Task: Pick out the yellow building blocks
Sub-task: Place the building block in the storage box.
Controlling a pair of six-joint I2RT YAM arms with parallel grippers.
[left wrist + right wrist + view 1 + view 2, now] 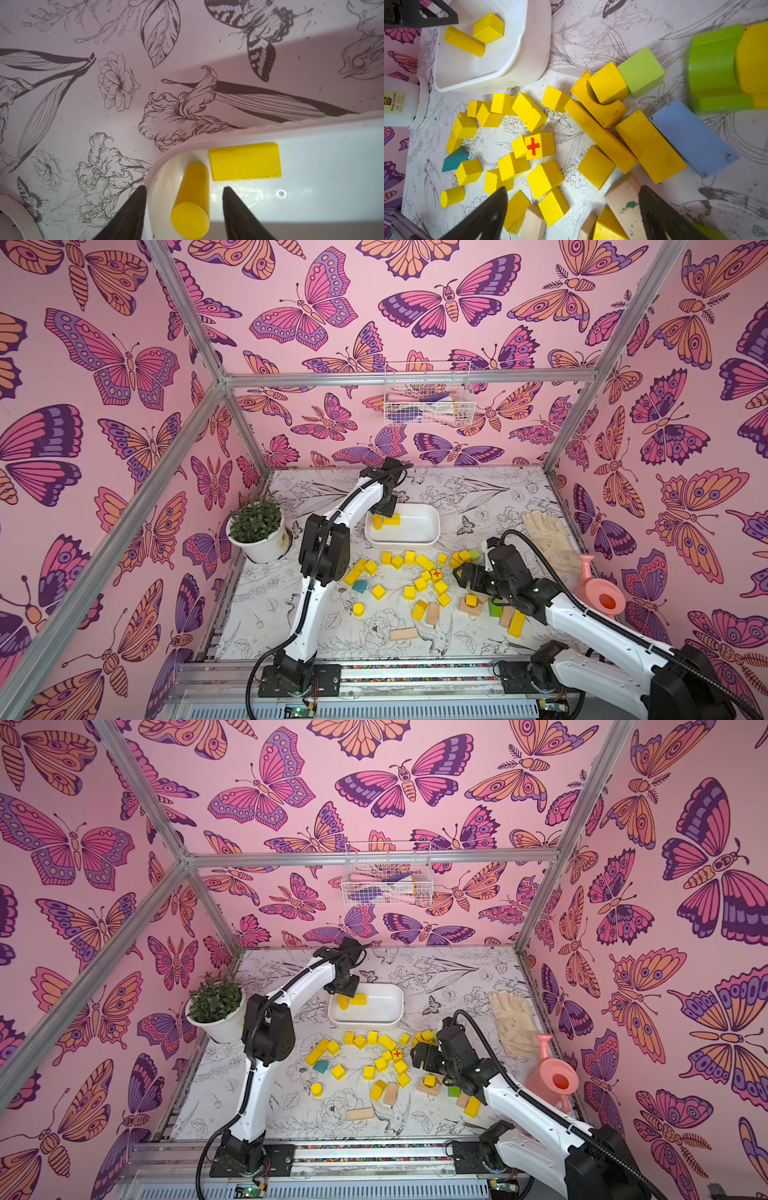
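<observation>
Yellow cylinder (191, 199) stands in tub (270, 126) corner, clear of parted left tool (184, 187).

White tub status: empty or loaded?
Not empty. A yellow cylinder standing on end and a yellow rectangular block are in the white tub, both at the end under the left gripper.

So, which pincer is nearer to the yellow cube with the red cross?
The right. The right pincer is open, close beside the red-cross cube; the left pincer is farther off, over a corner of the white tub.
</observation>
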